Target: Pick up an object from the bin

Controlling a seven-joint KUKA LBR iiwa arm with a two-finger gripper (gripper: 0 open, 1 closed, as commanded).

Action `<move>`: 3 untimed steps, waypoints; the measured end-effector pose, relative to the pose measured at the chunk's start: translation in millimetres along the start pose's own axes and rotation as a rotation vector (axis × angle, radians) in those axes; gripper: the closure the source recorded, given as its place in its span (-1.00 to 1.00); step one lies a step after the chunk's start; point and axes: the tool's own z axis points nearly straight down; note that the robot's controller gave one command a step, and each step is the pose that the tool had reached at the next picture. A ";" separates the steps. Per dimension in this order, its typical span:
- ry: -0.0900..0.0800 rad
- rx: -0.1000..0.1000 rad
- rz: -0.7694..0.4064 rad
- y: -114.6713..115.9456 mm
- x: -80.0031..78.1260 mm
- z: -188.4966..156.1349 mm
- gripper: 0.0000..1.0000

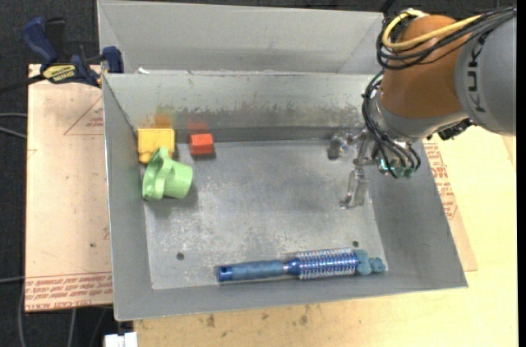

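So, gripper (pixel 353 187) low over bare floor of bin (pixel 246 103), right part. Nothing seen held; open or closed, cannot tell. Four loose things total. One blue hairbrush (pixel 300 266) nearest, just frontward of gripper, lying along front wall, apart from gripper. Well off to gripper's left: one green plastic cup (pixel 168 179) on its side, one yellow block (pixel 154 141) against it, one red block (pixel 201 144) just beside yellow.

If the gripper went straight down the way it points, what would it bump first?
Probably the bare bin floor under the gripper; the blue brush lies nearer the front, though depth is unclear.
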 end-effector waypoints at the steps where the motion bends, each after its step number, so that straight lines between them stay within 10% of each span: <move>1: 0.001 0.000 -0.049 -6.4 65.0 53.9 -1.00; 2: -0.006 0.001 -0.132 10.9 103.9 15.2 -1.00; 3: -0.023 0.001 -0.158 46.6 104.2 78.5 -1.00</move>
